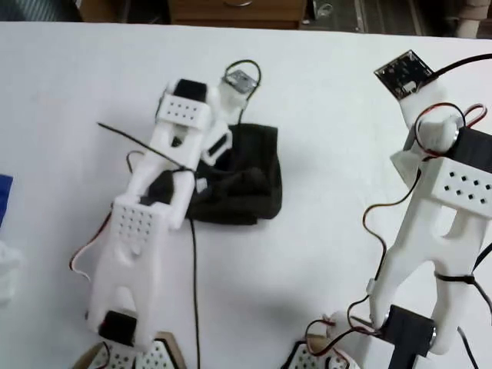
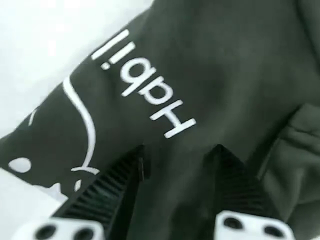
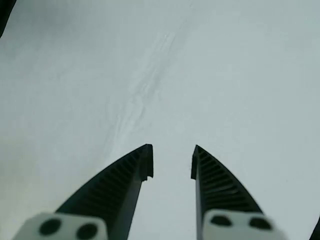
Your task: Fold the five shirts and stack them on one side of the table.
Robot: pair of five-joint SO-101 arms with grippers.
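Note:
A black shirt [image 1: 247,178] lies crumpled in a rough square near the middle of the white table [image 1: 330,192]. The left arm [image 1: 146,223] stretches over its left part, with my left gripper [image 1: 219,146] down at the cloth. In the left wrist view the shirt [image 2: 210,65] shows white print, and the left gripper [image 2: 180,150] is open with both fingertips at the fabric. The right arm [image 1: 453,192] stands off to the right, apart from the shirt. My right gripper [image 3: 171,149] is open over bare table, nothing between its fingers.
At the table's left edge sit a blue item [image 1: 4,196] and a white item [image 1: 8,269], both cut off by the frame. A black cable [image 1: 194,284] runs from the left arm toward the front edge. Bare table lies between the two arms.

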